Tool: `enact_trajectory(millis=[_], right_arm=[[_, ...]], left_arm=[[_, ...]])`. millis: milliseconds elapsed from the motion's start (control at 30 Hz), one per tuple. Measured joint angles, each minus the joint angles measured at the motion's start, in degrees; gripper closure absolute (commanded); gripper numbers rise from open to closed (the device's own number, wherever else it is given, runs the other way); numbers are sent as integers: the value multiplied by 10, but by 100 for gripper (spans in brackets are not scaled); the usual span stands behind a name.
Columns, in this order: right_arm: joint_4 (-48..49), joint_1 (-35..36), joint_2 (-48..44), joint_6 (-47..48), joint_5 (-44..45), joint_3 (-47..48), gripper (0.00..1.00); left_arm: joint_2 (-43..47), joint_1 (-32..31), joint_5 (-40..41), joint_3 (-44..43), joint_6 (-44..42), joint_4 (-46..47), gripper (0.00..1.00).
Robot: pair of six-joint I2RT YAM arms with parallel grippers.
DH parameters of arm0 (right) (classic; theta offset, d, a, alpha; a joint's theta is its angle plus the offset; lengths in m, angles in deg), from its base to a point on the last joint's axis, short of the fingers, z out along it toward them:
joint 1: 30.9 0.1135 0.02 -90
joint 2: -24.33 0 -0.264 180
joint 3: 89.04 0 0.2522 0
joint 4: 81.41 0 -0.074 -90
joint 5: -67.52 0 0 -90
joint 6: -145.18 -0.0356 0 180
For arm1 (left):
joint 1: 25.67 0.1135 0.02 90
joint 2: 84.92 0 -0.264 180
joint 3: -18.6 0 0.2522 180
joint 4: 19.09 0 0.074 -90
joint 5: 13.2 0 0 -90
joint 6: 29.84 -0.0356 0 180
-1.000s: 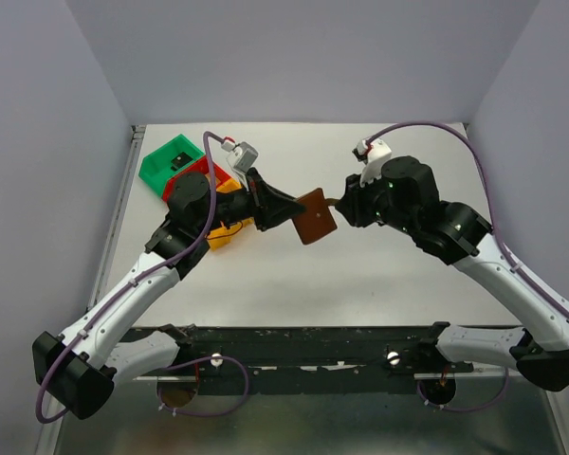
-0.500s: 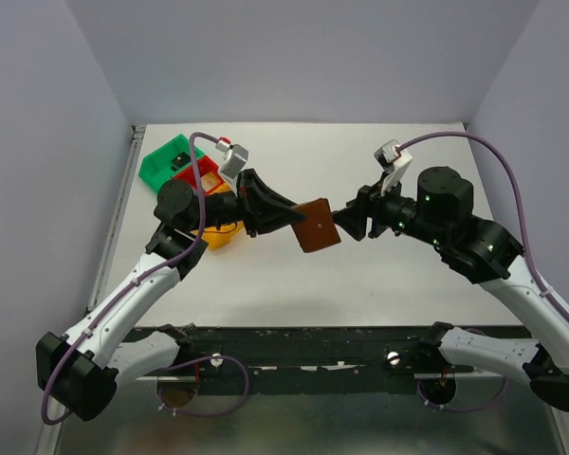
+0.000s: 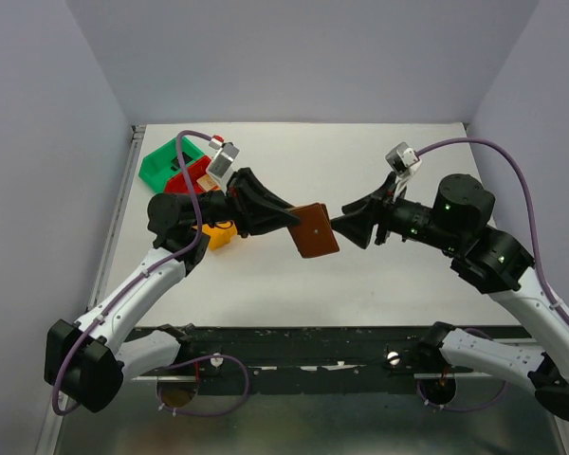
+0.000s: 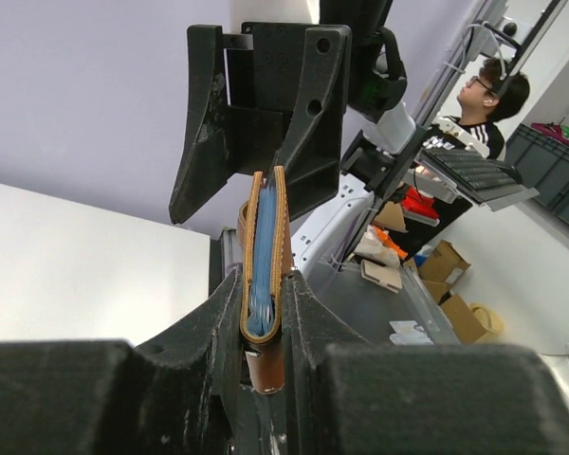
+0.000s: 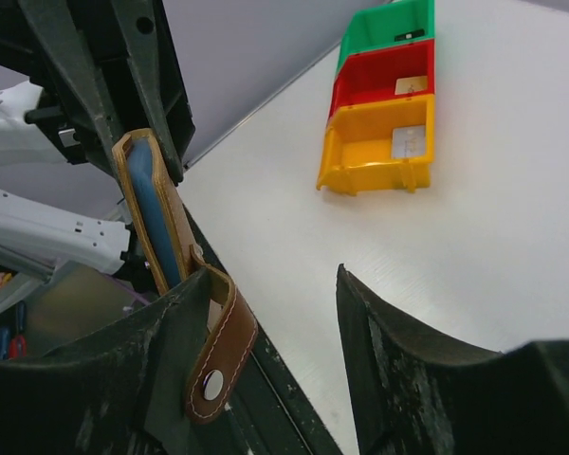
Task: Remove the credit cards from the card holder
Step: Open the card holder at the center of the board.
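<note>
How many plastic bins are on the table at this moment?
3. They stand touching in one row at the table's far left: the green bin farthest back, the red bin in the middle, the yellow bin nearest. The right wrist view shows all three; none seems hidden.

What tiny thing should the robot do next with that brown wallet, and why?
Probably close the right tool on the free cover edge of the card holder and peel it open. The left tool clamps the card holder in mid-air with its covers together. Its closing tab looks unfastened beside the right tool's open fingers, and no card shows outside it.
</note>
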Motion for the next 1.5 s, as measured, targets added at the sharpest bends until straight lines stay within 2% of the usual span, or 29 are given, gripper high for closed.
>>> enact_trajectory(millis=[500,1133,1500], right_arm=[[56,0,-46,-28,-6,-22,31],[67,0,-8,-33,-18,-22,32],[84,-3,21,-33,-112,-22,33]], left_arm=[[-2,0,-6,7,15,23,100],[-10,0,-10,16,57,81,100],[-18,0,-23,16,71,113,100]])
